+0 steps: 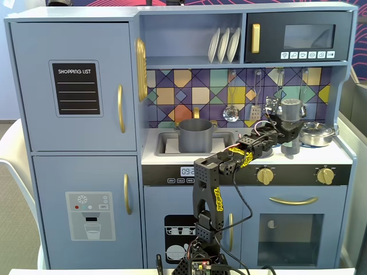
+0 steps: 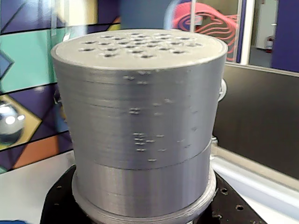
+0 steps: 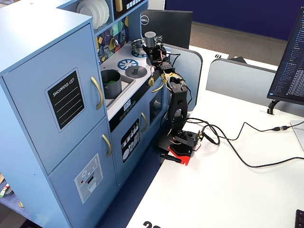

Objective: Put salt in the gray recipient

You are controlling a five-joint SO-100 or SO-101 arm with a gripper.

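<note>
While the gripper (image 1: 288, 133) clamped the salt shaker (image 1: 291, 109) upright (holed cap up), a hurried swing toward the gray pot (image 1: 195, 136) risked clipping the steel pan (image 1: 317, 134).

Front fixed view: it stands before the toy kitchen (image 1: 74, 86), higher than the counter, and faces it straight; middle distance, the whole front fits in.
Side fixed view: it stands high, off to the side of the kitchen (image 3: 42, 71), and looks down along the front and over the white desk (image 3: 228, 190); it is farther away.
Wrist view: it sits very near the salt (image 2: 140, 121), which fills most of the picture, and looks slightly downward at the holed cap.
Shared part: both fixed views show the arm (image 1: 215, 189), the gray recipient (image 1: 195, 135) in the sink, and the salt (image 3: 151, 38) over the stove.
</note>
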